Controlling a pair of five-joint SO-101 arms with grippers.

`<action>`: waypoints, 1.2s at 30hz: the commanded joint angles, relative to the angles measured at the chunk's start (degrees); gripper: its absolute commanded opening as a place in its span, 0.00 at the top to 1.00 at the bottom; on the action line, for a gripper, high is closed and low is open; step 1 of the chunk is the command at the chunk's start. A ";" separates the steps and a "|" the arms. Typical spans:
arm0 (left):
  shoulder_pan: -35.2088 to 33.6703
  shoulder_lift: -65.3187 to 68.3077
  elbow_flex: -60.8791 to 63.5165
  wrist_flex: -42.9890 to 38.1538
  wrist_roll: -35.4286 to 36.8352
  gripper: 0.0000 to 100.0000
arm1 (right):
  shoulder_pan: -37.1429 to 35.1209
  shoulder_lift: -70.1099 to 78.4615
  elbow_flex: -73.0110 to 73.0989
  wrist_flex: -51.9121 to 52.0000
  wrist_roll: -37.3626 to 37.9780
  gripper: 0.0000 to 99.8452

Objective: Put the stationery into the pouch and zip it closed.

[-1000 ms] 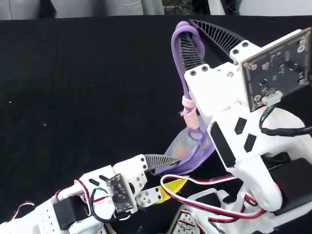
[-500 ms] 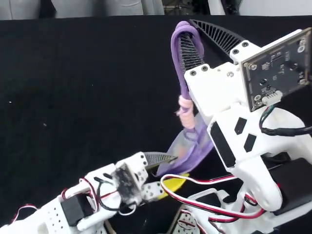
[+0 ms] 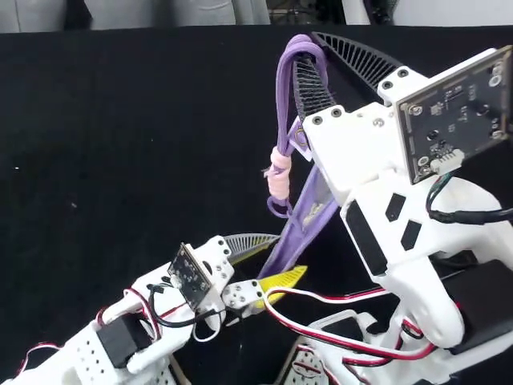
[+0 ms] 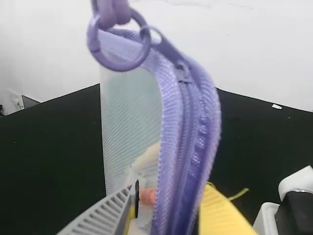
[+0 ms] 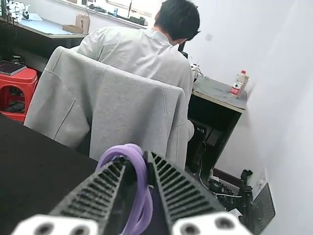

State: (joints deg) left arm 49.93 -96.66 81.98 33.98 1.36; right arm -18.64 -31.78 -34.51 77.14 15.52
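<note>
Purple see-through mesh pouch (image 3: 306,218) with a ribbed zip edge hangs above the black table (image 3: 120,144) near its right side. Its long axis slants from the cord-like strap (image 3: 286,96), pinched in the right claw (image 5: 135,160), down to the left claw (image 3: 288,257), which is closing around its lower end.

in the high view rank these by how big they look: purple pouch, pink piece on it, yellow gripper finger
1. purple pouch: clearly the largest, strap included.
2 and 3. pink piece and yellow finger: they look about alike in size, one upright and one lying flatter, so I would not rank them.
</note>
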 commanded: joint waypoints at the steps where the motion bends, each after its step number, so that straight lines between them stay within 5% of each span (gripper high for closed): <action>1: -0.40 -0.18 -0.22 -1.32 0.53 0.90 | 0.44 0.04 0.31 -1.49 0.62 0.99; 7: -1.45 -0.53 0.57 -1.32 -6.33 0.94 | 0.53 -0.31 0.22 -1.32 0.62 0.99; 16: -2.95 -0.62 1.01 -0.18 -7.03 0.97 | 1.23 0.22 0.31 -1.58 5.36 0.99; 30: -2.95 -0.70 -2.33 5.89 -7.12 0.97 | 29.10 14.99 1.63 -17.41 5.71 0.99; 36: -9.19 -0.70 -2.86 4.75 -6.59 0.97 | 37.27 22.20 -4.62 -17.76 5.89 0.99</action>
State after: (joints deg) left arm 44.57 -97.36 80.57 38.90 -5.14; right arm 12.04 -12.44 -33.01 62.37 21.23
